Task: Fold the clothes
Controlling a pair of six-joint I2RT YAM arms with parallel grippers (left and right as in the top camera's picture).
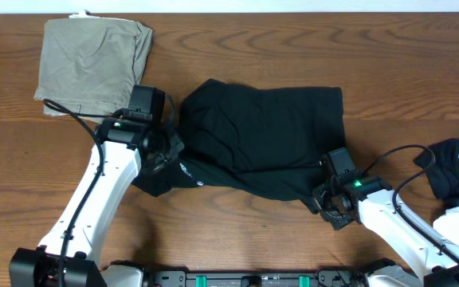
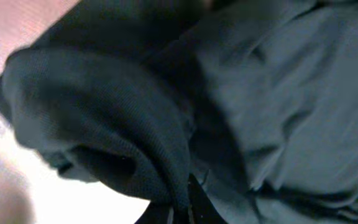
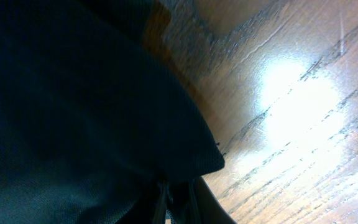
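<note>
A brown wooden bench (image 1: 405, 72) with a strong grain fills the overhead view, and only a thin white strip of the room shows past it. In the right wrist view the wood carries a bright patch of glare.

At the far left lies an olive-khaki garment (image 1: 94, 64), folded flat, right beside the left arm. Near and to the right of it, the left gripper (image 1: 166, 147) sits at the left edge of the black shirt (image 1: 261, 135). The shirt is spread across the middle of the bench, rumpled and partly doubled over. A small white print (image 1: 200, 182) shows on its near-left part, beside the left arm. From the left wrist, the shirt's fabric (image 2: 260, 93) fills almost the whole view, and a thick fold of it bunches down into the left gripper (image 2: 182, 208), whose fingers are pressed together on the cloth.

The right gripper (image 1: 325, 191) is at the shirt's near-right corner. From the right wrist, a dark corner of the shirt (image 3: 73, 124) tapers into the right gripper (image 3: 166, 199), whose fingers pinch it just above the bare wood (image 3: 303, 93).

At the right edge of the bench, apart from the shirt, lies a heap of black and white clothes (image 1: 457, 171), cut off by the edge of the view.
</note>
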